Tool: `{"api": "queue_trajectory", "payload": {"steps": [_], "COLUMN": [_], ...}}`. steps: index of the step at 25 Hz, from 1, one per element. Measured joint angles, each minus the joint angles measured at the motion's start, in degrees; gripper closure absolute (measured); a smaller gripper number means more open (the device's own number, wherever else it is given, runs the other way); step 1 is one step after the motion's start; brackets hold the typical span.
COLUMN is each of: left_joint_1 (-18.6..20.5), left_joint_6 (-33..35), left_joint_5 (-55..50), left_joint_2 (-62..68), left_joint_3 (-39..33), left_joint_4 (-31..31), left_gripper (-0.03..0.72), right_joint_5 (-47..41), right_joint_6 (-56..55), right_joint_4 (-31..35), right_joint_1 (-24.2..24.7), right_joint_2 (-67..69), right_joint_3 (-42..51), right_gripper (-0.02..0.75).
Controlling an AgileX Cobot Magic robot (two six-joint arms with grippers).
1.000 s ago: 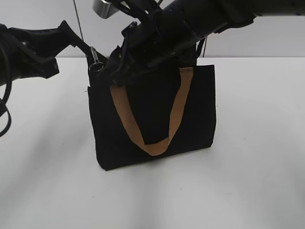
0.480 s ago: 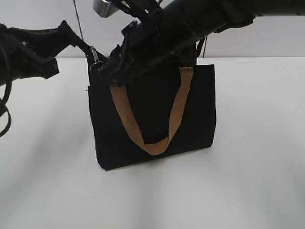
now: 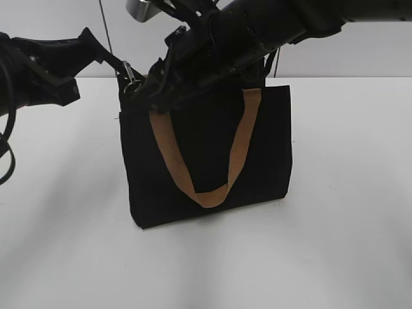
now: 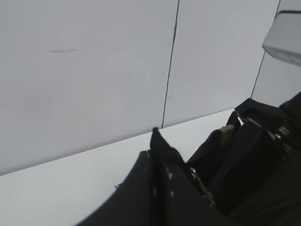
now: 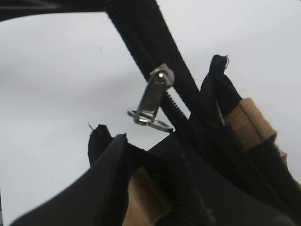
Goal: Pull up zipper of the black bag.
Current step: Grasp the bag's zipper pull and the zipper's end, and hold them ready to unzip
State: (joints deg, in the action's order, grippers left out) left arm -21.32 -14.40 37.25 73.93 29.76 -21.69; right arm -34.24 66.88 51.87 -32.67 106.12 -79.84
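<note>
The black bag point(image 3: 206, 154) stands upright on the white table, a tan strap handle point(image 3: 187, 180) hanging down its front. The zipper's silver slider and ring pull point(image 3: 131, 78) hang free at the bag's top left corner; in the right wrist view they point(image 5: 157, 92) sit on the black zip line point(image 5: 141, 37). My left gripper point(image 3: 119, 67) is shut on the bag's top left corner tip point(image 4: 155, 136). My right gripper point(image 3: 158, 96) reaches across to the top edge just right of the slider and is still partly open around bag fabric and strap point(image 5: 141, 174).
The white table point(image 3: 347, 193) extends in front of and to both sides of the bag. A pale wall with a dark vertical seam point(image 4: 170, 61) stands behind. The right arm point(image 3: 270, 26) hangs over the bag's top.
The slider and the bag's top left corner have risen slightly, and the bag's bottom edge has lifted a little. The left gripper has barely moved.
</note>
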Motion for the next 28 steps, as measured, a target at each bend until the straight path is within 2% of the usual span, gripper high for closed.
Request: {"api": "queue_trajectory", "payload": {"steps": [7, 17, 28], "left_joint_1": [0.0, 0.0, 0.0], "left_joint_6": [0.0, 0.0, -0.06], "left_joint_5": [0.0, 0.0, 0.0], "left_joint_2": [0.0, 0.0, 0.0], "left_joint_3": [0.0, 0.0, 0.0], "left_joint_4": [-0.04, -0.04, -0.04], "left_gripper": [0.695, 0.695, 0.695], "right_joint_5": [0.05, -0.11, -1.13], "right_joint_6": [0.0, 0.0, 0.29], "right_joint_4": [-2.23, -2.14, 2.94], "right_joint_1": [0.0, 0.0, -0.05], "right_joint_2": [0.0, 0.0, 0.0], "right_joint_3": [0.0, 0.0, 0.0], "right_gripper": [0.493, 0.493, 0.493]}}
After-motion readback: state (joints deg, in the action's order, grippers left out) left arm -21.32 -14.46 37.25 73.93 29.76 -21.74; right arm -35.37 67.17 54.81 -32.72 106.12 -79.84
